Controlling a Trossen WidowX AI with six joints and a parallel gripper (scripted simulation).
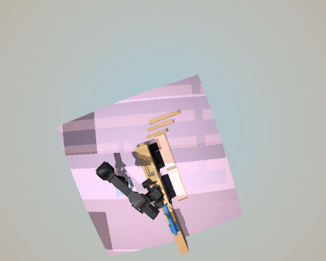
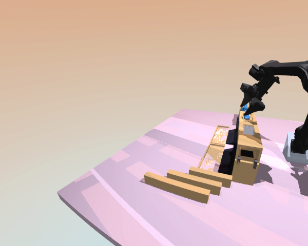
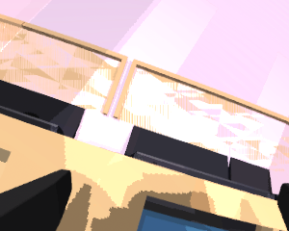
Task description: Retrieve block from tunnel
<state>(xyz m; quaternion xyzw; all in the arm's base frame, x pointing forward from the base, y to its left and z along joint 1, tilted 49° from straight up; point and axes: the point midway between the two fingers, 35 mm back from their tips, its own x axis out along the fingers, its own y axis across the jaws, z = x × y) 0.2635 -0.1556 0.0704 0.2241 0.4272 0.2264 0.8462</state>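
Block — hidden from sight, exact place unclear. Nearest lie three wooden rods (image 1: 160, 125) (image 2: 194, 178); beyond, two shallow framed trays (image 1: 182, 198) (image 2: 205, 156) (image 3: 217, 92) sit beside one wooden tunnel (image 1: 142, 153) (image 2: 245, 173) (image 3: 87, 159), a blue piece (image 1: 170, 220) (image 2: 246, 116) (image 3: 169, 222) within its top opening. Above — the claw (image 1: 154, 193) (image 2: 243, 110) (image 3: 175, 188), wide, holding nothing.

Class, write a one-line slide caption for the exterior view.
Open gripper above the long wooden housing, three wooden bars lying near its end.

Matte black throughout. Arm (image 1: 118, 184) (image 2: 286, 68): blocky, angular links, bulky joints. Fingers (image 2: 253, 106): black, tapered to narrow tips. Base (image 2: 299, 158): pale blue-grey, sloped sides.
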